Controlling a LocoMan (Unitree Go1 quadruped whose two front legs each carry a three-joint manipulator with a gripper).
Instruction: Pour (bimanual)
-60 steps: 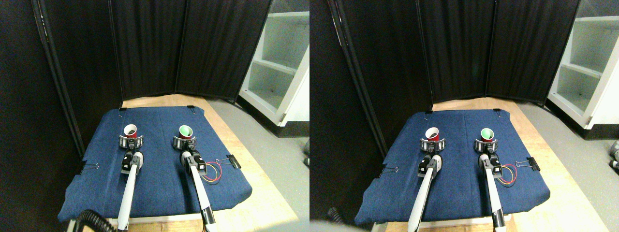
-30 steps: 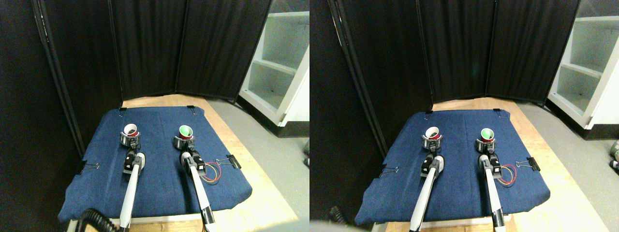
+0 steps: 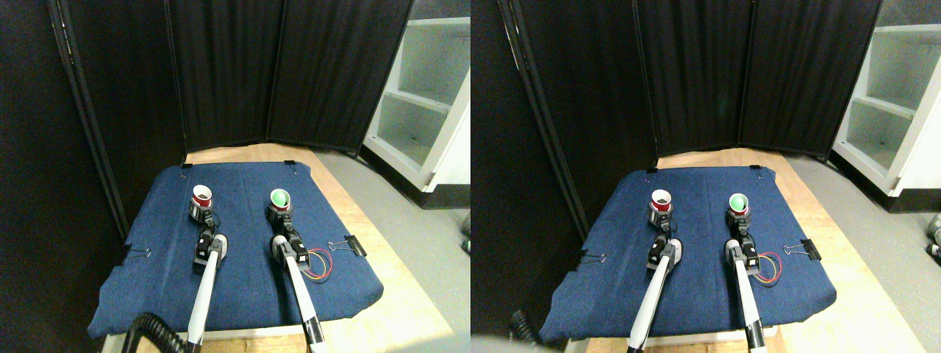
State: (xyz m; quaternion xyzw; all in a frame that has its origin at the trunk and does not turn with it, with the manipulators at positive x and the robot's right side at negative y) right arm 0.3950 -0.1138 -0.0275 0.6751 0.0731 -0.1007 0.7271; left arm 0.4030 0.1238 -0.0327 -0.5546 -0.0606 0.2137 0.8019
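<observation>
The left gripper (image 3: 200, 214) is closed around the base of a red cup (image 3: 201, 197), which stands upright on the blue cloth (image 3: 242, 279). The right gripper (image 3: 279, 215) likewise clasps the lower part of a green cup (image 3: 278, 199), also upright with its mouth open to the camera. The two cups sit side by side toward the far half of the cloth, well apart from each other, with bare blue fabric between them and on every side. The cloth covers a wooden table (image 3: 397, 294), whose pale edge shows along the right and far sides. Binder clips (image 3: 354, 245) pin the fabric at its borders; four are visible. A loop of red and yellow wire (image 3: 321, 264) lies just beside the right arm. Black curtain panels (image 3: 287, 73) close off the back, and a white shelf unit (image 3: 426, 103) stands at right, beyond the grey floor.
</observation>
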